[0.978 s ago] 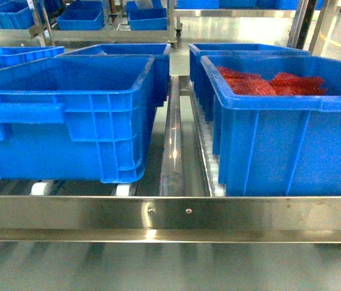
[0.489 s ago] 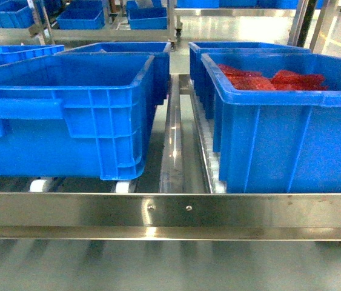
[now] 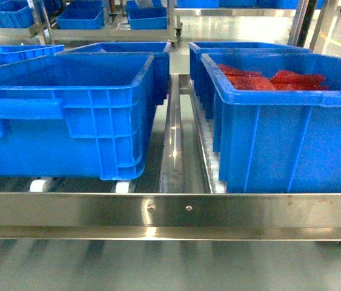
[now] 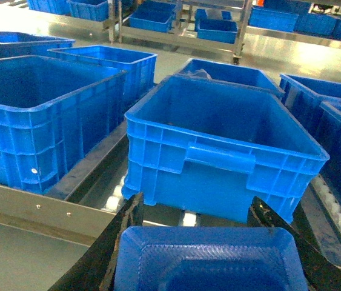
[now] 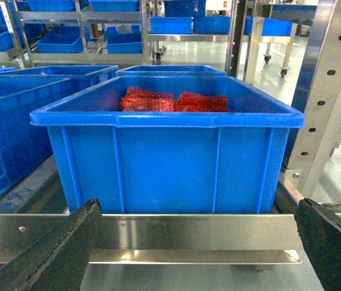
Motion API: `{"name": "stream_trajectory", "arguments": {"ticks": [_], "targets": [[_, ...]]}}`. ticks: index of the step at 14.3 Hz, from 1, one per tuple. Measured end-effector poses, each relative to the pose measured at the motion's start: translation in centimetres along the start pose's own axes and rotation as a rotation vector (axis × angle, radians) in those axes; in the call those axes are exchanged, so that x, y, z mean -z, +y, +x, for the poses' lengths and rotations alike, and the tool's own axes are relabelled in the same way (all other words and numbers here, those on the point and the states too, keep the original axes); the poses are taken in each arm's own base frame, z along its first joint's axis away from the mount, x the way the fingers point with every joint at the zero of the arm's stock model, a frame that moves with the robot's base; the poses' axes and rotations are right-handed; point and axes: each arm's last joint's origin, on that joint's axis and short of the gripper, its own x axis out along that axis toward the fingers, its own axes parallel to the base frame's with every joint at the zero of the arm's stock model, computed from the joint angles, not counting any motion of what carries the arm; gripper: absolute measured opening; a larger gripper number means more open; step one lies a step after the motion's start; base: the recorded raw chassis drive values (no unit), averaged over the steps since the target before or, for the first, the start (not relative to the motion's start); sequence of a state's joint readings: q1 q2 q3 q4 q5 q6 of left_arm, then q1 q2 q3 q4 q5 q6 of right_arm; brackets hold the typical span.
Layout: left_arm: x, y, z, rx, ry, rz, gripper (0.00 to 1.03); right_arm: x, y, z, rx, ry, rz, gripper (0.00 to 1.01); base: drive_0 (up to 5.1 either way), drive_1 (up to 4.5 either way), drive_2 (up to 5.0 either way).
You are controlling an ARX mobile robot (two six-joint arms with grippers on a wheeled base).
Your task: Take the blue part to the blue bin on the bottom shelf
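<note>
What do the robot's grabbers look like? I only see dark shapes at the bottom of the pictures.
Only the fingers show. The left gripper has two black, tapering fingers with a matte, slightly scuffed surface. The right gripper has two black fingers with a rough, grainy texture and worn edges. No cables, markings or arm links are visible in any view.

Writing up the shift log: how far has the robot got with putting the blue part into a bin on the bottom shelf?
Pick-up looks done: the left gripper holds the blue part between its fingers, short of the bottom shelf. Still to come is the carry toward the empty blue bin ahead of it. Left: lowering it in and releasing. The right gripper is open and empty, facing the bin of red parts.
</note>
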State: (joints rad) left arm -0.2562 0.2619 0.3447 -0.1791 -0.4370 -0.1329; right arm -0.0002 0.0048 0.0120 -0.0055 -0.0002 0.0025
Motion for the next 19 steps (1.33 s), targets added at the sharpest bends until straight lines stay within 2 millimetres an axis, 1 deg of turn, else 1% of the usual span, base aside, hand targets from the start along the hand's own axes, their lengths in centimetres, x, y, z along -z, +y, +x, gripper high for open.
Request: {"name": "stream_trajectory", "arguments": {"ticks": [14, 19], "targets": [[0.0, 0.0, 0.0, 0.0, 0.0, 0.0, 0.43, 0.0, 0.0, 0.0, 0.0, 0.0, 0.0, 0.98, 0.0, 0.0, 0.0], [-0.01, 0.0, -0.01, 0.0, -0.001, 0.0, 0.43, -0.01, 0.0, 0.0, 0.0, -0.001, 0.0, 0.98, 0.0, 3.93, -3.9]]}}
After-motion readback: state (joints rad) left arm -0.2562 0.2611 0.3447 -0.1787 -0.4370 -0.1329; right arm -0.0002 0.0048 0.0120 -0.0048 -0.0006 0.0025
